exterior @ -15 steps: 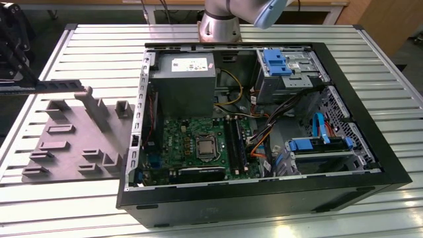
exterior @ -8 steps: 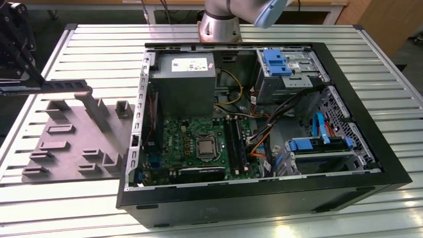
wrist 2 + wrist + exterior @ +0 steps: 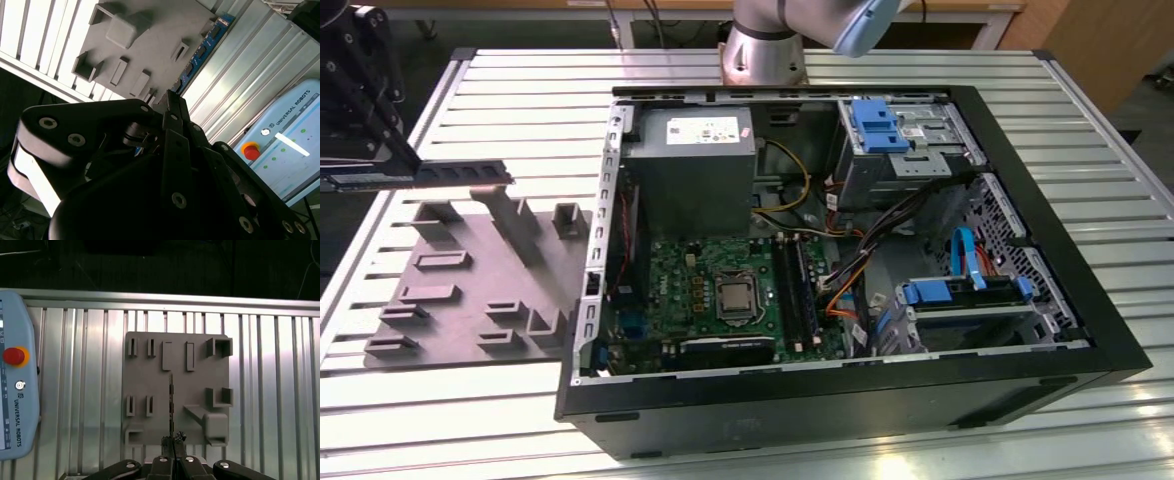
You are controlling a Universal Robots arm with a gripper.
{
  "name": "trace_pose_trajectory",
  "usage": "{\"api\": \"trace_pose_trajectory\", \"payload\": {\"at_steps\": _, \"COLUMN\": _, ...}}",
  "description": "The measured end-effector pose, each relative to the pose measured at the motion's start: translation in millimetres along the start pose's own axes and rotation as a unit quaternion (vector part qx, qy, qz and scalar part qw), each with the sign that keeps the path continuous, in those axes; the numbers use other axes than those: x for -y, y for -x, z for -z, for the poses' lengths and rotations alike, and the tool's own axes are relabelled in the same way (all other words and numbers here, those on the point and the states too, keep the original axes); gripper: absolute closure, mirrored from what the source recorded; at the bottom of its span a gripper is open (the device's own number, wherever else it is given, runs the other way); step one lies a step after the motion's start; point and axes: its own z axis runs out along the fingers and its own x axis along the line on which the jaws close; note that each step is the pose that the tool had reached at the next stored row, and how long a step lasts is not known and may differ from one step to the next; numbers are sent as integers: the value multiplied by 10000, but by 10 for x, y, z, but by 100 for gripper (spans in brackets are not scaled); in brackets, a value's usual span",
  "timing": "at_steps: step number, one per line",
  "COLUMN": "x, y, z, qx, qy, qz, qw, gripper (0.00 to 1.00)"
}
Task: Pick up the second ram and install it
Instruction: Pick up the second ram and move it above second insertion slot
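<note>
Thin second ram (image 3: 454, 171) between black jaws above blocky grey plate (image 3: 467, 272)

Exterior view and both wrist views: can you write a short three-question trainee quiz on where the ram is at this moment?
1. True or false: the claw is shut on the second ram.
2. Short answer: in the exterior view, on which side of the computer case does the grey plate lie?
3. Multiple choice: the second ram is held over A) the grey plate, B) the computer case, C) neither.

Key: 1 true; 2 the exterior view's left; 3 A.
</note>
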Motion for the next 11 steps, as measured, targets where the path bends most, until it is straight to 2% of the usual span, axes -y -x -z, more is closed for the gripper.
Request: {"api": "trace_pose_trajectory", "payload": {"at_steps": 11, "x": 111, "y": 1, "z": 8, "qx": 0, "qy": 0, "qz": 0, "qw": 10000, "gripper": 88}}
